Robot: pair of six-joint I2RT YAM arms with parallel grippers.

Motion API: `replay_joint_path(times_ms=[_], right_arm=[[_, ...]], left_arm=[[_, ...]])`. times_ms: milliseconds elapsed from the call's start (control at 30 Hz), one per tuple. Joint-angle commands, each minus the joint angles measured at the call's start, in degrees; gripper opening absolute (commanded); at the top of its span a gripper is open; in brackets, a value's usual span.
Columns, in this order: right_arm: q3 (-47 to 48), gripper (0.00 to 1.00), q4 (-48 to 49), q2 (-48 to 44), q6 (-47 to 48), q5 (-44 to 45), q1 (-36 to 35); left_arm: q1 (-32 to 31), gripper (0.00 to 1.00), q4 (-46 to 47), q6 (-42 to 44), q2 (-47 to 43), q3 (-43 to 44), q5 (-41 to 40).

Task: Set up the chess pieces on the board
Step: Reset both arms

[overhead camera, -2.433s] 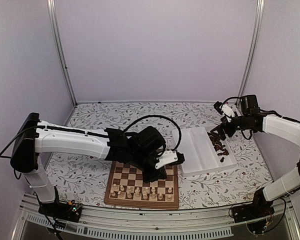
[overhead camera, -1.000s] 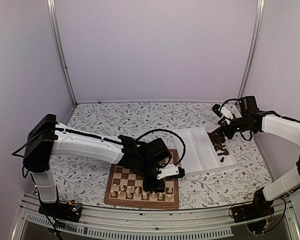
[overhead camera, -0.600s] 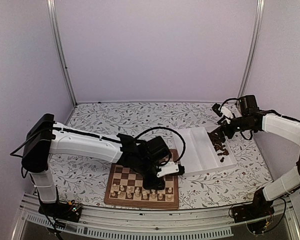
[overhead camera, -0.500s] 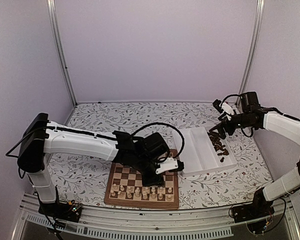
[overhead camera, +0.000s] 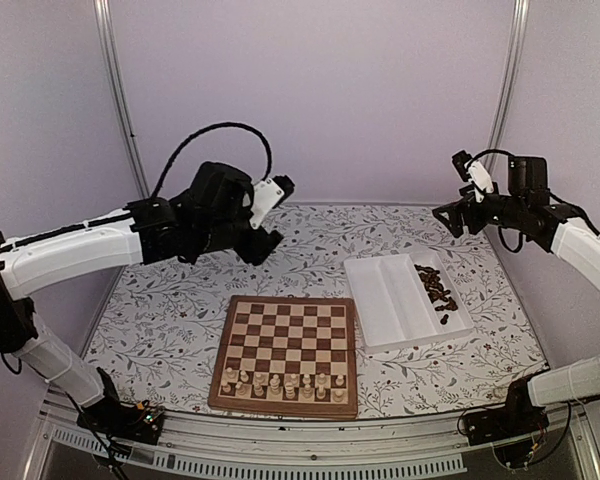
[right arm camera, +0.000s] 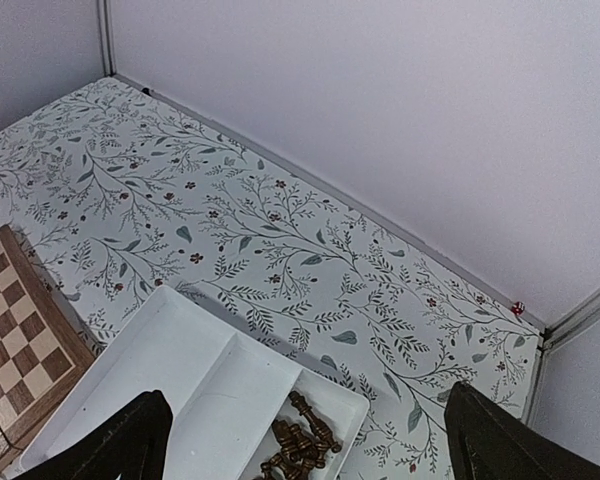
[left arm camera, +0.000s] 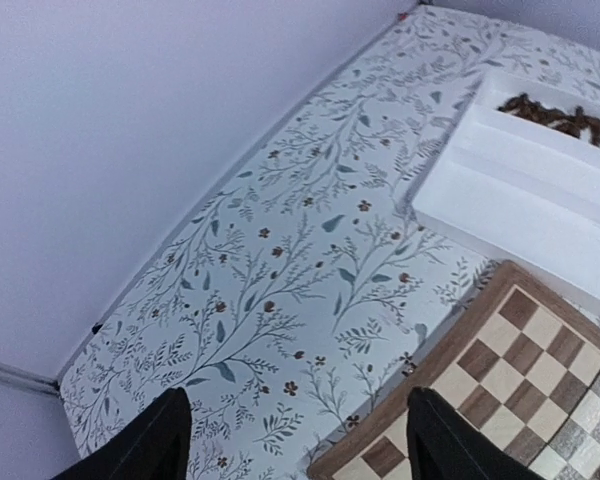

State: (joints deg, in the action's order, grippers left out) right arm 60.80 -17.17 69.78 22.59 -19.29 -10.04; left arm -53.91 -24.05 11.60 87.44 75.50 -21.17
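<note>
Hands: two; left hand (overhead camera: 277, 215) spread wide and empty; right hand (overhead camera: 458, 195) spread wide and empty.
Board: one board (overhead camera: 285, 335), flat on the bench (overhead camera: 180, 300), below the left hand, sides square to the bench's edge.
Pale pieces (overhead camera: 280, 383): upright in the board's two nearest rows; too small to count.
Dark pieces (overhead camera: 437, 287): one heap, uncountable, below the right hand.
Tray (overhead camera: 380, 290): one, three compartments, long axis running away from the arms.

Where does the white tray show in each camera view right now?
Top external: right of centre, the white tray lies just right of the board.
Left wrist: upper right corner.
Right wrist: bottom centre, cut by the lower edge.
Shared landmark: the dark chess pieces piled in one compartment.
</note>
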Motion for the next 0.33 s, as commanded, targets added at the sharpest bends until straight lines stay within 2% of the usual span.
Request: replay_joint_path(times_ms=[0,133,300], right_arm=[[-0.44,0.99,4.11,-3.45,-6.30,5.56,0.37],[-0.69,0.99,8.25,-6.90,-9.40,9.54,0.42],[-3.21,0.99,10.43,-7.54,-10.95,6.56,0.42]], left_arm=[[6.03,0.79,9.49,-3.53,-7.27,-3.96,-6.50],[11.68,0.91,13.85,-6.05,-12.85,-7.80,-8.82],[17.29,0.98,19.16,-9.24,-17.59,-14.43,-5.26]])
